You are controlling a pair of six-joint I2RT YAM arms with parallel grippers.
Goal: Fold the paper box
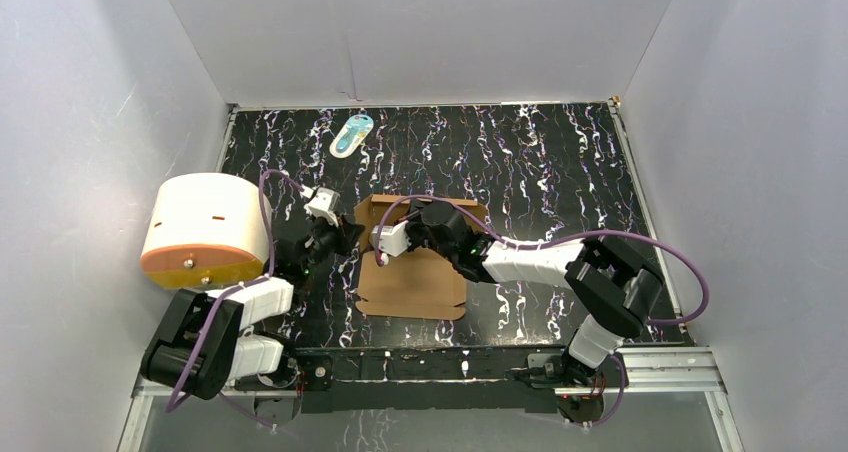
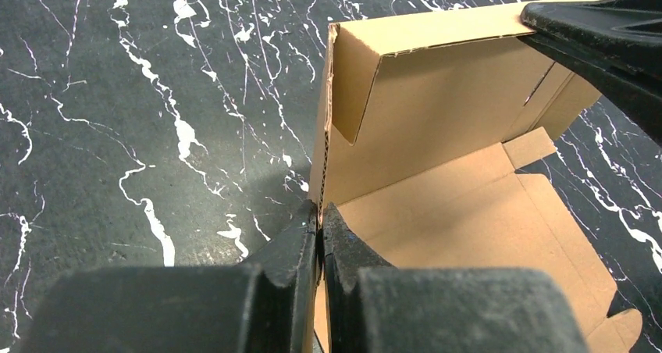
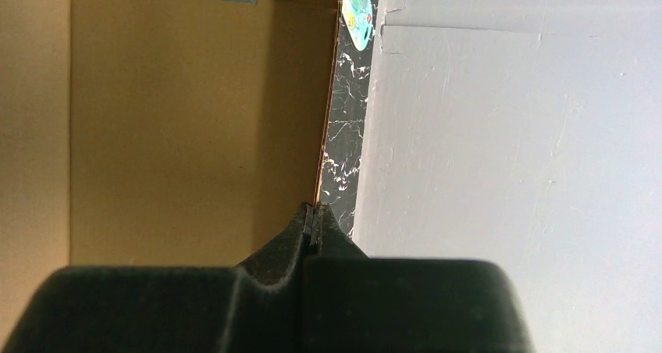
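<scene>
Both tools are pinched shut on cardboard: the left tool [image 2: 320,222] grips the edge of a raised side wall, and the right tool [image 3: 312,219] clamps the edge of another upright panel. The paper box [image 1: 415,267] lies mid-counter between them, half formed — near panel flat, far walls standing, a corner tab turned inward. The step in hand looks like wall-raising. Next, I judge, the loose tabs need tucking with the walls held square. The counter [image 1: 560,172] is black with white veins — a white-and-orange cylinder [image 1: 205,230] at left, a teal packet [image 1: 351,134] far back, and plain grey walls [image 1: 430,32] around.
</scene>
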